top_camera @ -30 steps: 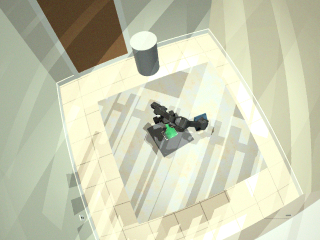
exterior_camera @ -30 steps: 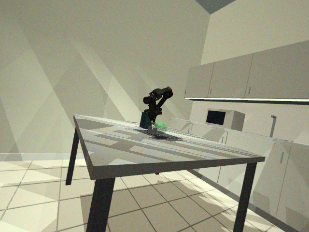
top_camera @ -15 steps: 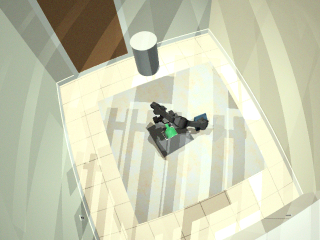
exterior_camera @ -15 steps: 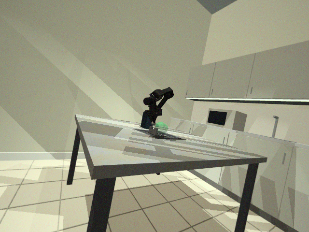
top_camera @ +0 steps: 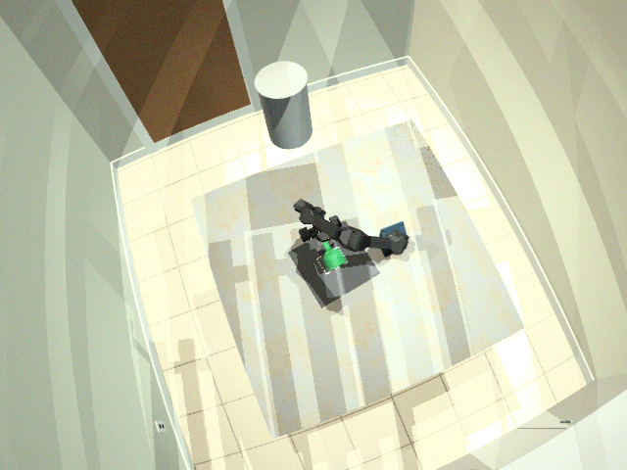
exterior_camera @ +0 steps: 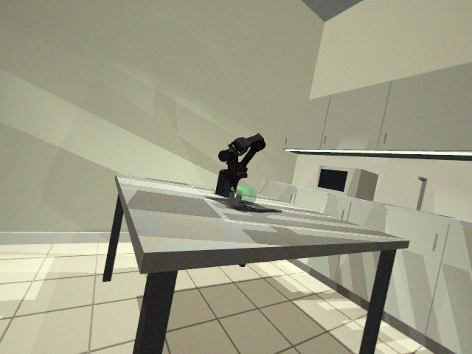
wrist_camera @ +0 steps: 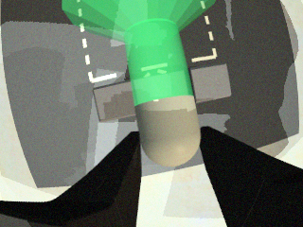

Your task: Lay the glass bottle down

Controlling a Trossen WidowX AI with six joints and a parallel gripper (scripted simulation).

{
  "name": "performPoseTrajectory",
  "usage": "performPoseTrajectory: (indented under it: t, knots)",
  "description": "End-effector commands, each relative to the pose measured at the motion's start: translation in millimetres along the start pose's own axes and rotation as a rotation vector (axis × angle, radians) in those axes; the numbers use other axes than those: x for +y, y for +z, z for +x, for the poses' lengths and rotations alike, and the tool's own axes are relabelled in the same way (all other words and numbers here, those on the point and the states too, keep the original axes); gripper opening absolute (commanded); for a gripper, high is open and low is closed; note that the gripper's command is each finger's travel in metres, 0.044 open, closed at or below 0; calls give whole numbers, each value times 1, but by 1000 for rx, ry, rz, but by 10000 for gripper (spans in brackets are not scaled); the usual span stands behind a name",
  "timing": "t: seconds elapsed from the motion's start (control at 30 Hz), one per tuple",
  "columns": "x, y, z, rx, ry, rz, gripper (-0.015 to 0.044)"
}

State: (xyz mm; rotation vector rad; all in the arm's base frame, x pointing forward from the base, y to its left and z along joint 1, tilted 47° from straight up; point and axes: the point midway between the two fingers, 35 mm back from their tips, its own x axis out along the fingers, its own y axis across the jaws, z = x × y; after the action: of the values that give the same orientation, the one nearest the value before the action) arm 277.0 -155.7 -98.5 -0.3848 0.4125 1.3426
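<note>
The glass bottle (top_camera: 333, 258) (exterior_camera: 248, 194) (wrist_camera: 158, 52) lay over on its side above the dark mat (top_camera: 349, 288) (exterior_camera: 262, 209) (wrist_camera: 43, 109) on the table (top_camera: 384, 349) (exterior_camera: 274, 255). Its neck was over the grey rest (exterior_camera: 234, 199) (wrist_camera: 211, 82), and its fat green body was over the dashed outline (top_camera: 320, 265) (wrist_camera: 85, 43). I could not tell if the bottle was touching the rest or the mat.

The end effector (top_camera: 319, 233) (exterior_camera: 233, 187) (wrist_camera: 169, 136) was about a third open, shut on the bottle by the tan end (wrist_camera: 169, 128) of its neck.

The glass was hard and would not squash, and it looked smooth, so it could probably slip or turn. The fat body was likely the heavy part. It stuck out far from the fingers, so it could droop or swing and crack on a bump.

The neck was a good place to hold, because it was thin and straight. The very tip gave little to grab, though, so a firm, kind squeeze and a slow, soft landing seemed best before letting go.
</note>
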Motion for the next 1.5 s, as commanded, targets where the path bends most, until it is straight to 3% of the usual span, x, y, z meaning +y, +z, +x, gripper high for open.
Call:
performPoseTrajectory:
  t: [0.0, 1.47]
  knots:
    - [-3, -2, 4, 1, -2, 0, 122]
    - [-5, -14, 18, 1, 12, -4, 122]
